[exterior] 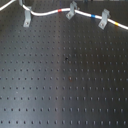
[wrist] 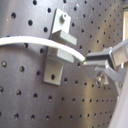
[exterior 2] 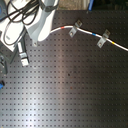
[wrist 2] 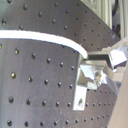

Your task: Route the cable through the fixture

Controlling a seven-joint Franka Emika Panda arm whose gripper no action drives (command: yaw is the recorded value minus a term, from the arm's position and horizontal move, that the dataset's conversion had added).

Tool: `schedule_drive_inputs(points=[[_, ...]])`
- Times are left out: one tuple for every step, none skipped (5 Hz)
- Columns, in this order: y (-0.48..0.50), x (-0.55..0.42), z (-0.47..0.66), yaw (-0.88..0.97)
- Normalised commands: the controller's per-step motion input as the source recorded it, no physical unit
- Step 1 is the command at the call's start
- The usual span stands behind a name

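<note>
Three grey clips stand in a row near one edge of the worktop [exterior: 65, 80], a black breadboard drilled with a regular grid of holes that fills both exterior views. Above one corner of that worktop, at the second exterior view's upper left, the white body of the Panda arm [exterior 2: 37, 22] hangs with black hoses looped over it; its gripper [wrist 2: 92, 62] appears clearly only in the wrist views.

The cable [exterior: 47, 12], a long thin white cord, runs along the same edge as the clips. In the first exterior view it passes from the fixture [exterior: 26, 19], the slim bent-metal clip at the first exterior view's upper left, to the middle clip [exterior: 71, 11] and on to the third clip [exterior: 104, 19]. A red band [exterior: 60, 10] sits just before the middle clip, a blue band [exterior: 93, 16] just before the third, and a yellow-orange band [exterior: 112, 22] just past it. The cable touches or crosses the two farther clips; whether it sits inside them cannot be told.

In the first wrist view the cable arcs across the front of the fixture, just beside its upper block, and meets the gripper's fingertips [wrist: 95, 57]. They look clamped on the cable partway along its length.
</note>
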Motion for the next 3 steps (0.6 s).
schedule_drive_inputs(points=[[0.231,-0.053,0.52,-0.03],[0.218,-0.144,0.49,-0.06],[0.069,-0.057,0.16,-0.07]])
